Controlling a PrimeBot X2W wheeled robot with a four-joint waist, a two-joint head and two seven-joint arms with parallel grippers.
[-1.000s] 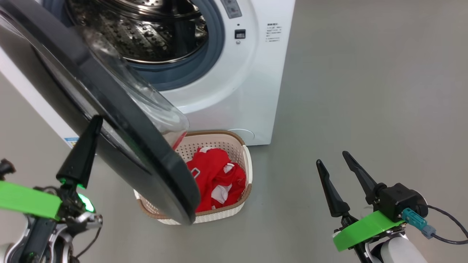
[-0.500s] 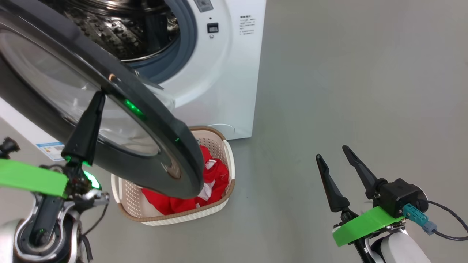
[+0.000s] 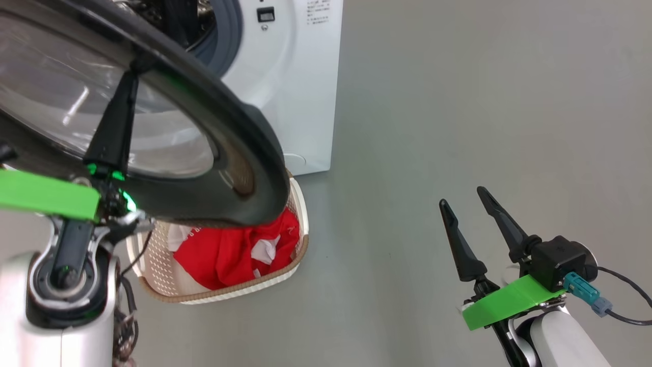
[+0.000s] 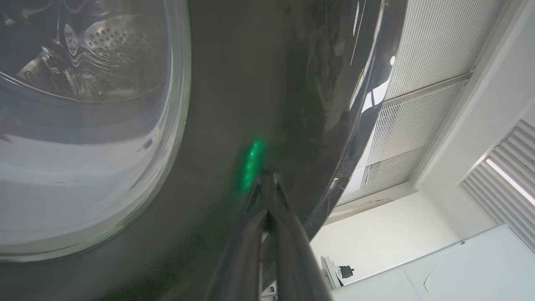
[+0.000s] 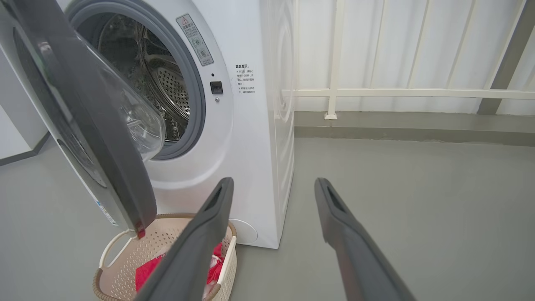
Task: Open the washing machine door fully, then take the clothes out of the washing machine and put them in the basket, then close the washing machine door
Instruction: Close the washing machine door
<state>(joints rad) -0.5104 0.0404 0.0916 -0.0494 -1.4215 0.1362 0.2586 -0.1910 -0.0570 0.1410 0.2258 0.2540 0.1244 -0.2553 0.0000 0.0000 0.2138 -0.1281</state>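
Left pincer is closed, both fingers pressed together and nothing between them. In the left wrist view its tips sit right against the glossy black rim of the washing machine door, and they look to be touching it. There's a green glow reflected on the rim beside them.

From my head view the washing machine door is swung out from the washing machine, partway open. Its lower edge overlaps the basket. The right wrist view shows the door standing off the front at an angle, glass bowl facing the steel drum. I see no garments in the part of the drum that shows.

The clothes are in the basket, a red heap with white bits. The basket sits on the grey floor just in front of the machine's lower corner, partly under the door.

Right pincer is open wide and empty, held over bare floor well apart from the machine. In its own wrist view the spread fingers point toward the washer's front corner and the basket, with red fabric visible inside.
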